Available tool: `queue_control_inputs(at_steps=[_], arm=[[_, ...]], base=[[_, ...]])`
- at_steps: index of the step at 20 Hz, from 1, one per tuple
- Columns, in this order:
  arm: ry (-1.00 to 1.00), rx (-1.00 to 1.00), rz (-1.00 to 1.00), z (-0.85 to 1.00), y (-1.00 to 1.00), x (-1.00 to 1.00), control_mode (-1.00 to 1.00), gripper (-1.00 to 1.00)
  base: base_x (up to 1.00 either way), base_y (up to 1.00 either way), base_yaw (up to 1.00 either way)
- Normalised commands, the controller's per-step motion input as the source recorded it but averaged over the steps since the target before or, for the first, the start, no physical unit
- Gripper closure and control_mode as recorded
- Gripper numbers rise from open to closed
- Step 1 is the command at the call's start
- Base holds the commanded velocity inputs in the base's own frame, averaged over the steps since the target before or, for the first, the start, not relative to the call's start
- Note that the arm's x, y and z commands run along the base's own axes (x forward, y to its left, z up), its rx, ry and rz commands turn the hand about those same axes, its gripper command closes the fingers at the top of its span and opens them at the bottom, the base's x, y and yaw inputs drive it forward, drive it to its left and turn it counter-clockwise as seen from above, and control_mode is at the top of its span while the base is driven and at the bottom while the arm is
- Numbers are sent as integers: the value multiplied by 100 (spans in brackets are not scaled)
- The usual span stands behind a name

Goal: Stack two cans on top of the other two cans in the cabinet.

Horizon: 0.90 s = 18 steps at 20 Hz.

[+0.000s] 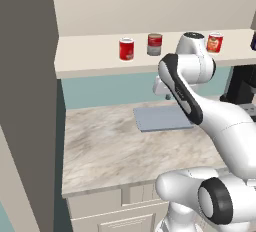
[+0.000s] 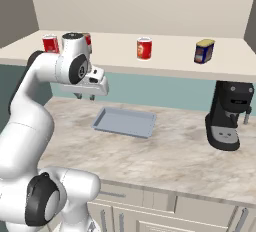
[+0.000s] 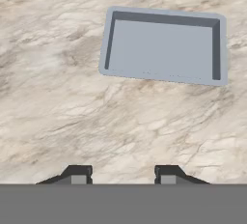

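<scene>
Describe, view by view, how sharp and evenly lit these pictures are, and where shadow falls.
Left base view: flat rendered light, no glare, dark shade along the left wall. Right base view: crisp; the black coffee machine casts no visible shadow on the marble counter. Hand view: sharp; the grey rectangular tray has shaded inner walls.

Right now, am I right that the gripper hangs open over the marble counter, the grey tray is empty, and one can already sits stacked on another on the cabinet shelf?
Not quite: no can is stacked. In the right base view the orange-red can and the dark blue can each stand alone on the cabinet shelf. The rest holds: the hand view shows the gripper open over the counter and the tray empty.
</scene>
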Motion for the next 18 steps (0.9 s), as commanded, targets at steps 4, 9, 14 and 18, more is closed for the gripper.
queue_control_inputs(at_steps=[4,9,14,18], arm=[[-1,0,2,0,0,-9,-100,-100],[-15,-3,5,0,2,-22,-100,-100],[-48,-4,0,6,6,-28,-100,-100],[-54,-2,0,29,23,-12,-100,-100]], base=[[0,0,0],[0,0,0],[0,0,0],[0,0,0]])
